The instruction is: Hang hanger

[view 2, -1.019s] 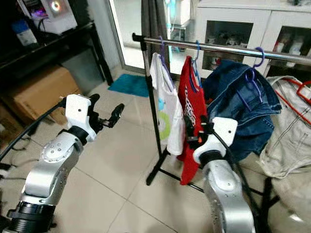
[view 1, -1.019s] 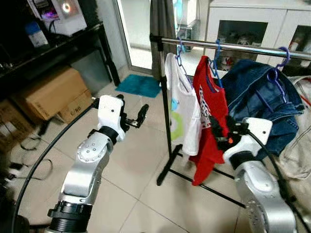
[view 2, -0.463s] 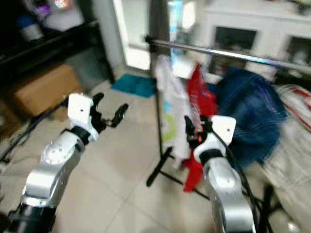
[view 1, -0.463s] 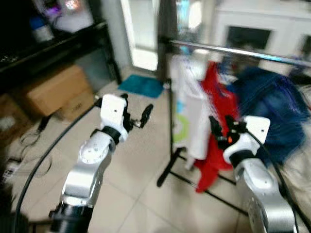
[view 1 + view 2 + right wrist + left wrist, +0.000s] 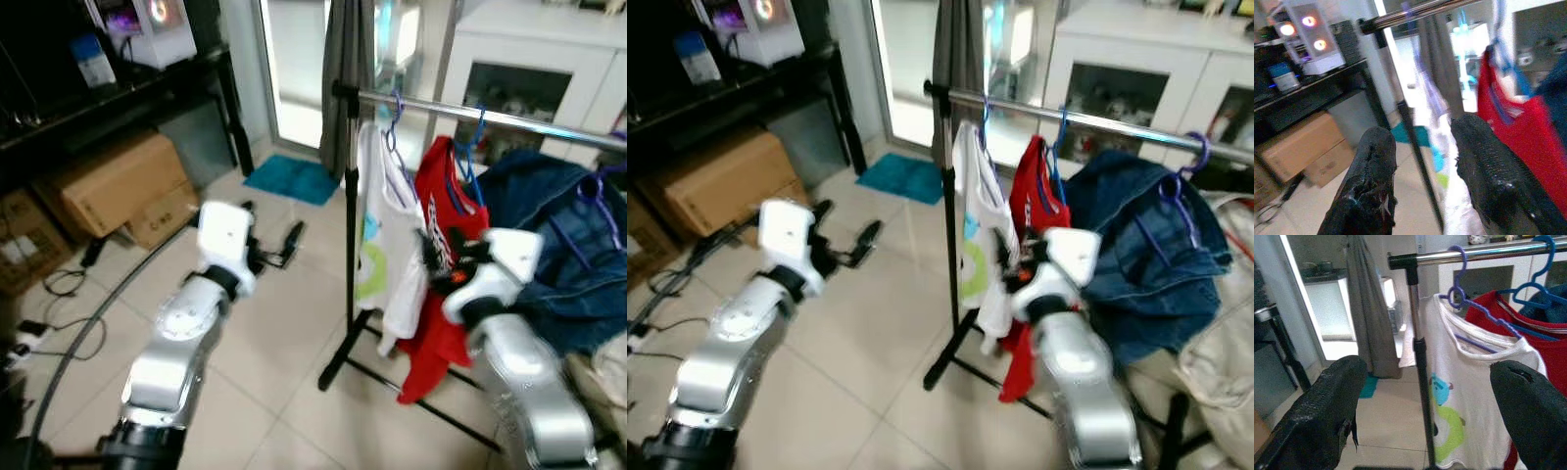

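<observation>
A chrome rail [image 5: 490, 116] of a black clothes rack carries a white T-shirt [image 5: 380, 230] on a purple hanger [image 5: 1464, 289]. Beside it hang a red shirt [image 5: 443, 323] on a blue hanger [image 5: 1533, 284] and a denim jacket [image 5: 563, 245]. My left gripper [image 5: 271, 233] is open and empty, raised over the floor left of the rack's post. My right gripper [image 5: 446, 257] is open and empty too, close in front of the red shirt. In the left wrist view the fingers [image 5: 1327, 401] frame the white shirt and post.
Cardboard boxes [image 5: 118, 186] sit under a black desk [image 5: 127, 88] at the left. A teal mat [image 5: 286, 178] lies by the glass door, and cables [image 5: 69, 294] cross the tiles. The rack's black foot [image 5: 338, 364] juts forward. A white cabinet [image 5: 534, 59] stands behind.
The whole picture has shifted and blurred, so the camera moved; the rack now sits slightly further right in the picture. Both arms keep much the same pose, and both grippers stay open.
</observation>
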You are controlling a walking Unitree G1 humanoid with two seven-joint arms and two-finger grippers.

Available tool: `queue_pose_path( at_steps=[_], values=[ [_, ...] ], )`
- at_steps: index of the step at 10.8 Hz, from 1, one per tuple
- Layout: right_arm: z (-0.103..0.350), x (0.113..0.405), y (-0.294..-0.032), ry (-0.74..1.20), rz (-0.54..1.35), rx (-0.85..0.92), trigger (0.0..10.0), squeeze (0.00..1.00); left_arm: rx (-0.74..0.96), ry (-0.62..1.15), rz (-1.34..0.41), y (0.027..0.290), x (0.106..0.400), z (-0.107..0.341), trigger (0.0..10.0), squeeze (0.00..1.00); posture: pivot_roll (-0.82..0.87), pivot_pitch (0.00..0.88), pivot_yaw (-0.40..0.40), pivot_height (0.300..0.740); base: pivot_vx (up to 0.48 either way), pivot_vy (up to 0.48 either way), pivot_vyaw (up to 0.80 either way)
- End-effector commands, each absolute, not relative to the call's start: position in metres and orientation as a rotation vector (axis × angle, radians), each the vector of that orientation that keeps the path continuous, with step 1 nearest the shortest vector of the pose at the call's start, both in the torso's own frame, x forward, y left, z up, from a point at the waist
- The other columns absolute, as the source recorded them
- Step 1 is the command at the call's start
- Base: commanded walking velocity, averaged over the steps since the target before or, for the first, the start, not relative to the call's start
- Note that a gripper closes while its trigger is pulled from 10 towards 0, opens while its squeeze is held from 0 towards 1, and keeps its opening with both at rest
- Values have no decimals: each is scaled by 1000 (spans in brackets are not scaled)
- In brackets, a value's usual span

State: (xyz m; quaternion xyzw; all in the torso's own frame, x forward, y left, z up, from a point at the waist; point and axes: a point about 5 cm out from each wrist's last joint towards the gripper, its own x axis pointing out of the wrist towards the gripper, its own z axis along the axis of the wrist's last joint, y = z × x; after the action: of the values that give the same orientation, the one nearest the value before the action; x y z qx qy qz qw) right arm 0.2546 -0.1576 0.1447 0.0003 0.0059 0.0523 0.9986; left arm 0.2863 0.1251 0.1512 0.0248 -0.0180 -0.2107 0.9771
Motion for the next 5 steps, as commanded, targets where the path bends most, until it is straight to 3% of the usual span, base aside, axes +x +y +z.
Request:
queue_pose_path(
  at_steps=[1, 4, 5],
  values=[
    [150, 259, -152, -11, 124, 11, 10000, 0, 67, -30, -414, 133, 287, 152, 10000, 0, -120, 0, 70, 740, 319, 0, 0],
    [153, 262, -154, -23, 128, -3, 10000, 0, 59, -27, -421, 132, 287, 152, 10000, 0, -125, 0, 68, 740, 324, 0, 0],
    [155, 261, -154, -35, 149, 8, 10000, 110, 55, -29, -428, 130, 287, 152, 10000, 0, -126, 0, 67, 740, 319, 0, 0]
  ],
)
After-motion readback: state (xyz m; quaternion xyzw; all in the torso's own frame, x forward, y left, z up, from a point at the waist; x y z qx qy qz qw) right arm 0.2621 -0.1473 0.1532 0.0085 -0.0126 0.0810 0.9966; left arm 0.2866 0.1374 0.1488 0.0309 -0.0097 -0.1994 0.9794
